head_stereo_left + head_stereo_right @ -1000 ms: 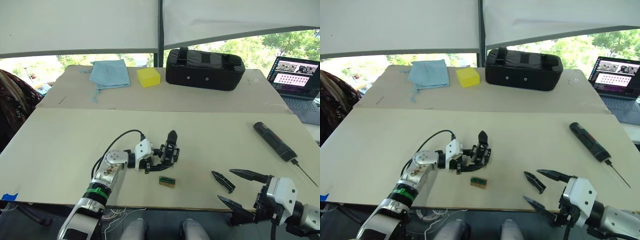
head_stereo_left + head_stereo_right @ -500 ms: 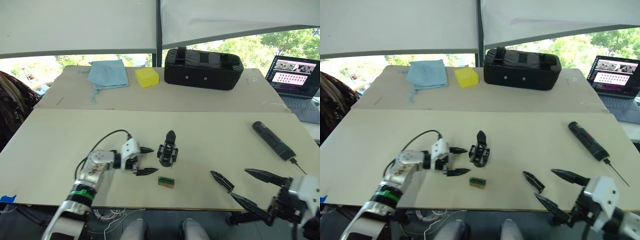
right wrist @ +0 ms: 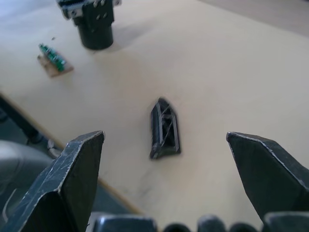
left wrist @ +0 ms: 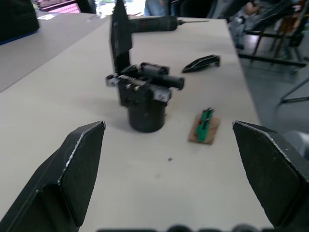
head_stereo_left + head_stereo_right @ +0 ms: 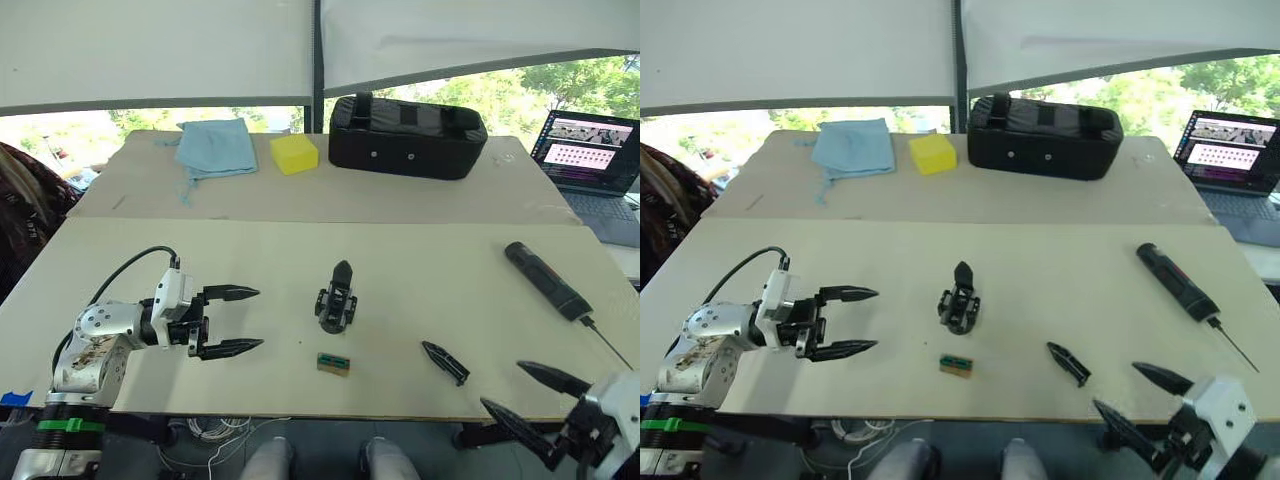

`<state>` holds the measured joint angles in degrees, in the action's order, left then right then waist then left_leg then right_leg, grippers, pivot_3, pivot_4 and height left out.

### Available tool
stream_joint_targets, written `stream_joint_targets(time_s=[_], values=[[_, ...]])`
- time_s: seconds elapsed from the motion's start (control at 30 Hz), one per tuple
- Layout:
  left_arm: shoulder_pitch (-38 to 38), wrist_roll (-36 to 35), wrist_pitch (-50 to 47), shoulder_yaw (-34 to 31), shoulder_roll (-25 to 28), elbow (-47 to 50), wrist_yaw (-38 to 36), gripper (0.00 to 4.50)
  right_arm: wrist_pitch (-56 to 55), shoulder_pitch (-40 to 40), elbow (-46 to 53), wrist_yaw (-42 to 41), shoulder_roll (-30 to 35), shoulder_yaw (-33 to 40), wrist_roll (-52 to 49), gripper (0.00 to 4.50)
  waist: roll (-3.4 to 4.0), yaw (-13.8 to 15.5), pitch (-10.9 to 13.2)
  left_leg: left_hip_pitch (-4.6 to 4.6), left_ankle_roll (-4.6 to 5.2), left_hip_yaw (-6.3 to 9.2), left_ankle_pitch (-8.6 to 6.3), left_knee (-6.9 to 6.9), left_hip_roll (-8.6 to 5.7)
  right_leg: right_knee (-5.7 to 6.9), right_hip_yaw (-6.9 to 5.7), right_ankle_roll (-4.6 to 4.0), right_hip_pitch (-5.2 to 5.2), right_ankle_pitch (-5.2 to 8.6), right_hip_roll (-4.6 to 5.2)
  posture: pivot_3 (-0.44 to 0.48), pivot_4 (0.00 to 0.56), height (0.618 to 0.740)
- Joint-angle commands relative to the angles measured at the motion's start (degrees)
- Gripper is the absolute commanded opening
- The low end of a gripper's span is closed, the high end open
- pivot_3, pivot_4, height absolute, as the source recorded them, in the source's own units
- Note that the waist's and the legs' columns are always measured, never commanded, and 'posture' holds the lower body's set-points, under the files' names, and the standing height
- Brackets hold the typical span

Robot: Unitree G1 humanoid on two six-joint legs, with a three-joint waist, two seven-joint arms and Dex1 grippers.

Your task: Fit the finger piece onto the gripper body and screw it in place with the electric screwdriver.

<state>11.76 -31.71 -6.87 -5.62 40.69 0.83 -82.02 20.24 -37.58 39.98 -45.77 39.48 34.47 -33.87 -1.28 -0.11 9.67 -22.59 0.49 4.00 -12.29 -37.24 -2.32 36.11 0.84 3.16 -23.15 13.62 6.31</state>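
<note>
The gripper body [image 5: 337,300] stands upright in the middle of the near table, its black prong pointing up, also seen as gripper body [image 4: 141,94]. The finger piece [image 5: 446,361] lies flat to its right near the front edge, also seen as finger piece [image 3: 164,128]. The electric screwdriver [image 5: 550,281] lies at the right side, bit toward the front. My left gripper [image 5: 233,320] is open and empty, well left of the gripper body. My right gripper [image 5: 530,397] is open and empty, off the front edge, right of the finger piece.
A small green-and-brown block [image 5: 334,363] lies just in front of the gripper body. On the far table are a blue cloth [image 5: 216,146], a yellow block [image 5: 295,154] and a large black bag [image 5: 407,136]. A laptop [image 5: 590,150] sits at the right. A person [image 5: 20,205] is at the left edge.
My left gripper let go of the gripper body and drew back to the left; the body now stands alone. My right gripper pulled back toward the front edge, away from the finger piece.
</note>
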Motion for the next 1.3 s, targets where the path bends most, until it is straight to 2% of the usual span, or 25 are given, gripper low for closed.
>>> stream_joint_targets(time_s=[0.03, 0.1, 0.2, 0.33, 0.43, 0.53, 0.73, 0.9, 1.0, 1.23, 1.27, 1.3], values=[[0.61, -1.77, -1.62, 0.5, 0.56, 4.72, -0.45, 4.46, 21.9, 8.23, 5.05, 9.41, 11.8, -0.03, -6.58, 4.5, -0.02, 0.02, 0.01, 0.01, 0.01, -0.06, 0.0, 0.0, 0.03, -0.02, 0.0, -0.07, 0.0, -0.03, -0.04, 0.0, 0.15, 0.74], [0.92, -2.12, -2.73, 1.6, 0.25, 6.75, -0.41, 4.46, 33.97, 14.52, 4.25, 11.39, 20.25, -2.49, -10.82, 4.5, -0.03, 0.53, 0.02, 0.01, 0.01, -0.08, 0.01, 0.0, 0.13, -0.04, -0.09, -0.11, 0.01, -0.04, -0.22, 0.0, 0.15, 0.74], [1.09, -2.85, -4.19, 2.68, -0.79, 9.35, 0.73, 4.46, 44.76, 22.91, 2.46, 11.2, 29.0, -8.04, -15.34, 4.5, 0.0, 0.96, 0.06, -0.12, 0.01, -0.06, 0.01, 0.01, 0.16, -0.06, -0.16, 0.03, -0.04, -0.23, -0.34, 0.0, 0.15, 0.74], [0.81, -4.88, -10.83, 4.9, -0.15, 12.81, 2.21, 4.46, 55.1, 36.92, 0.06, 13.41, 33.22, -19.1, -17.98, 4.5, -0.07, 0.9, 0.09, -0.35, 0.02, -0.02, 0.0, -0.01, 0.17, -0.27, -0.24, -0.24, -0.09, -0.47, -0.46, 0.0, 0.15, 0.74], [0.13, -4.12, -10.33, 5.28, -1.11, 14.06, 3.66, 4.46, 60.17, 46.56, -1.64, 15.0, 31.33, -28.02, -16.9, 4.5, -0.11, 0.6, 0.13, -0.37, 0.06, -0.06, -0.02, -0.04, 0.13, -0.34, -0.18, -0.15, -0.11, -0.52, -0.42, 0.0, 0.15, 0.74], [-0.47, -3.87, -10.2, 5.27, -1.23, 14.62, 4.26, 4.46, 63.02, 51.74, -3.47, 16.32, 30.01, -35.29, -13.93, 4.5, -0.12, 0.57, 0.13, -0.38, 0.06, -0.09, -0.02, -0.06, 0.14, -0.35, -0.15, -0.11, -0.13, -0.55, -0.43, 0.0, 0.15, 0.74], [-1.29, -3.58, -9.5, 5.0, -1.22, 15.06, 5.04, 4.46, 64.15, 56.91, -6.54, 18.23, 25.41, -42.99, -9.03, 4.5, -0.11, 0.6, 0.14, -0.38, 0.06, -0.09, -0.02, -0.08, 0.14, -0.33, -0.14, -0.13, -0.18, -0.57, -0.46, 0.0, 0.15, 0.74], [-2.32, -3.48, -9.04, 4.82, -1.11, 15.95, 5.33, 4.46, 64.56, 57.68, -7.2, 17.63, 24.19, -45.8, -6.93, 4.5, -0.16, 0.61, 0.11, -0.37, 0.06, -0.09, -0.02, -0.1, 0.14, -0.33, -0.13, -0.15, -0.19, -0.6, -0.48, 0.0, 0.15, 0.74], [-2.83, -3.43, -8.81, 4.57, -0.9, 16.25, 5.4, 4.5, 64.62, 57.13, -7.03, 16.64, 26.01, -47.69, -5.41, 3.7, -0.18, 0.61, 0.1, -0.34, 0.06, -0.09, -0.02, -0.12, 0.17, -0.33, -0.13, -0.14, -0.15, -0.6, -0.51, 0.0, 0.15, 0.74], [-3.15, -3.63, -8.56, 4.22, -0.91, 16.49, 5.83, 4.5, 64.58, 55.47, -5.16, 13.84, 27.5, -46.47, -4.9, 1.28, -0.18, 0.84, 0.1, -0.35, 0.06, -0.05, -0.02, -0.13, 0.16, -0.34, -0.16, -0.15, -0.14, -0.61, -0.53, 0.0, 0.15, 0.74], [-3.19, -3.75, -8.61, 4.12, -1.04, 16.56, 6.07, 4.5, 64.17, 55.02, -4.94, 13.55, 27.73, -46.06, -4.72, 1.09, -0.18, 0.85, 0.1, -0.36, 0.06, -0.05, -0.02, -0.14, 0.16, -0.33, -0.16, -0.15, -0.14, -0.6, -0.52, 0.0, 0.15, 0.74], [-3.09, -4.32, -9.23, 3.87, -1.28, 16.82, 6.75, 4.5, 63.42, 54.1, -4.89, 13.39, 27.43, -44.15, -4.72, 1.1, -0.18, 0.89, 0.1, -0.35, 0.06, -0.05, -0.02, -0.14, 0.16, -0.33, -0.16, -0.15, -0.14, -0.6, -0.52, 0.0, 0.15, 0.74]])
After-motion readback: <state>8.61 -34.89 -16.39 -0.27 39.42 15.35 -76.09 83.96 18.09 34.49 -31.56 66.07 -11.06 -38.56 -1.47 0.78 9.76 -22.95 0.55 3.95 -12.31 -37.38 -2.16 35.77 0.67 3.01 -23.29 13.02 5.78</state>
